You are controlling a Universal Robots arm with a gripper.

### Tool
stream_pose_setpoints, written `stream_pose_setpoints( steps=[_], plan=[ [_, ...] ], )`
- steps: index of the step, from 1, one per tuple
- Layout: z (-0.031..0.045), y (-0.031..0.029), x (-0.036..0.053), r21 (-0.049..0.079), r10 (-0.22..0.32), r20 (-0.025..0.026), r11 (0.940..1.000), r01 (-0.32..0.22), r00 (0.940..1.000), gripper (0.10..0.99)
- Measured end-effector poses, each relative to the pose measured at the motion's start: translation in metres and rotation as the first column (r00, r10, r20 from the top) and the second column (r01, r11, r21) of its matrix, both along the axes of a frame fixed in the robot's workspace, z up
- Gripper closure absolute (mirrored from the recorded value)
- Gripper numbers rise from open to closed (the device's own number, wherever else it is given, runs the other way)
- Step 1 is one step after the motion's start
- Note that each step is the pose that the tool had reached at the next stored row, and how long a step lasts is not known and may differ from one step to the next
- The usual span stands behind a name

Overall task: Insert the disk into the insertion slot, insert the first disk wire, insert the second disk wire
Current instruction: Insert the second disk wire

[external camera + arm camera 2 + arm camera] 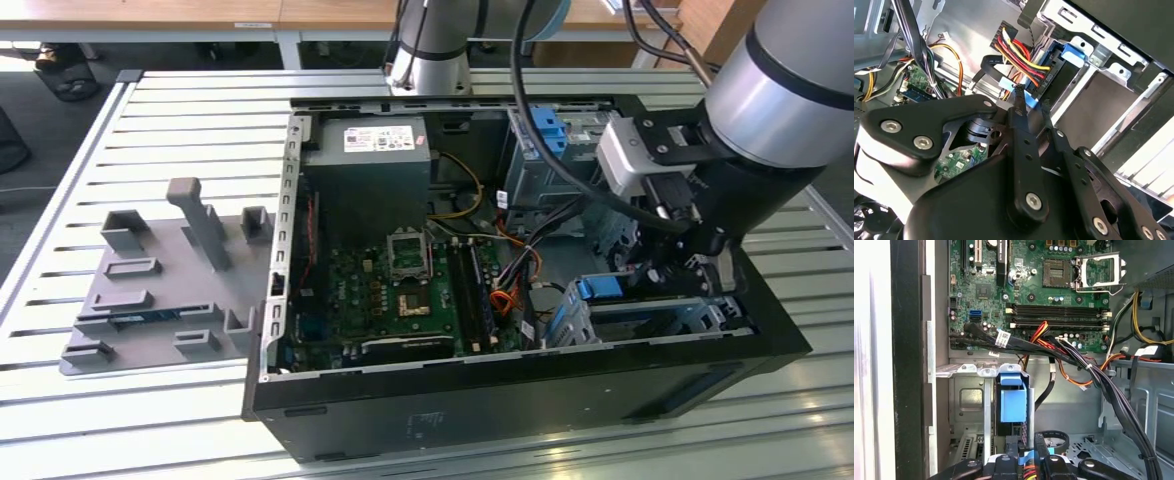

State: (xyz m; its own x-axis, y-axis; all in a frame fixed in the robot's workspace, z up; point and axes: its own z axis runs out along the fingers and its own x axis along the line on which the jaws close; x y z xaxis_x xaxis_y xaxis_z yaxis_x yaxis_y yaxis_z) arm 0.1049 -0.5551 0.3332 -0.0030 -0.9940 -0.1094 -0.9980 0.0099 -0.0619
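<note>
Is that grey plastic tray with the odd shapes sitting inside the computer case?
No, the grey tray lies on the slatted table, outside the case.

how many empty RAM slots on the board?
4, side by side on the motherboard between the CPU socket and the cable bundle, all unpopulated in the first wrist view.

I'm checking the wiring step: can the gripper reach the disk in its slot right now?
Probably yes: the gripper hangs right by the disk at its blue end, and the red-and-yellow wires lie beside it, not across.
</note>
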Motion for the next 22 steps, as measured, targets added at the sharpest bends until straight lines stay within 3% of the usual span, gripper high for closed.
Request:
stream_pose_setpoints(
  steps=[7,8,9,11,13,22],
  plan=[
    [0.0078,0.0000,0.0001,-0.001,0.000,-0.0079,1.0000,0.000,1.0000,0.824],
    [0.0086,0.0000,0.0002,-0.002,0.000,-0.0094,1.0000,0.000,1.0000,0.890],
    [0.0090,0.0000,0.0002,-0.002,0.000,-0.0108,1.0000,0.000,0.9999,0.890],
    [0.0096,0.0001,0.0005,-0.004,0.000,-0.0131,1.0000,0.000,0.9999,0.980],
    [0.0102,0.0000,0.0006,-0.007,0.000,-0.0149,1.0000,0.000,0.9999,0.980],
    [0.0117,0.0001,0.0007,-0.013,0.000,-0.0166,0.9999,0.000,0.9999,0.980]
  ],
)
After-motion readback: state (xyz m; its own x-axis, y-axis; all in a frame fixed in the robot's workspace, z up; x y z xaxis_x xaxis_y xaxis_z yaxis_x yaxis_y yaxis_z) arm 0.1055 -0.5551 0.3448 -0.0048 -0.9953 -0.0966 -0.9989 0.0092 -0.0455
